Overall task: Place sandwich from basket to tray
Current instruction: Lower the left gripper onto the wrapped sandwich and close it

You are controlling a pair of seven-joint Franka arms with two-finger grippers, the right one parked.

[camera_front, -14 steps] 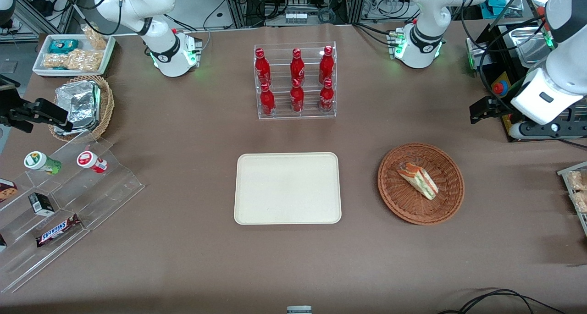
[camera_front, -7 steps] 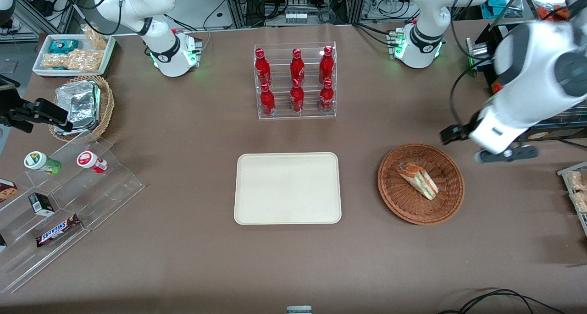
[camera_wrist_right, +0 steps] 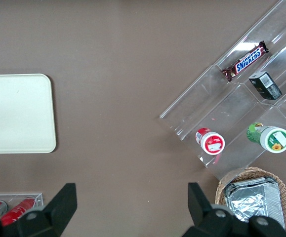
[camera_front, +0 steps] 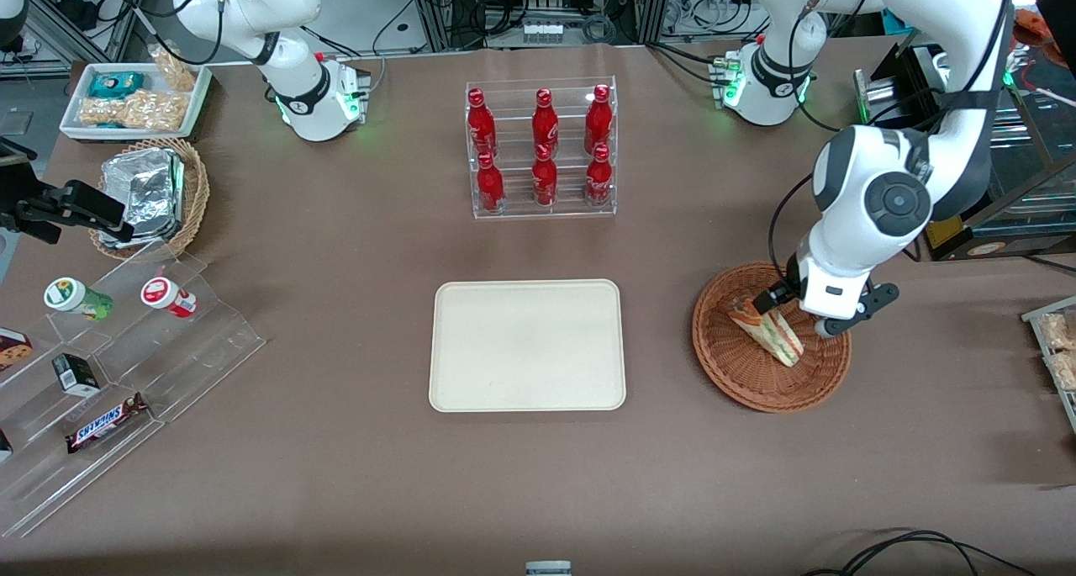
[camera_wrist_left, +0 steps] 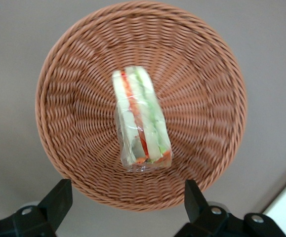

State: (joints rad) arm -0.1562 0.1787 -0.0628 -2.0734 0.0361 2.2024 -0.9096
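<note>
Since half a second before, the pincer [camera_front: 794, 314] had swung in from the working arm's edge of the surface [camera_front: 336, 475] to hang above the basket [camera_front: 740, 374], fingers [camera_wrist_left: 59, 200] spread wide and holding nothing. Inside lay the sandwich [camera_front: 767, 330], untouched, beside the bare tray [camera_front: 527, 345].

Left arm reaches out from its base, elbow bent, wrist pointing straight down. Gripper [camera_front: 799, 314] hangs above the worktop toward the working arm's end, jaws spread wide, both fingers [camera_wrist_left: 59, 200] clear of any contact.
</note>
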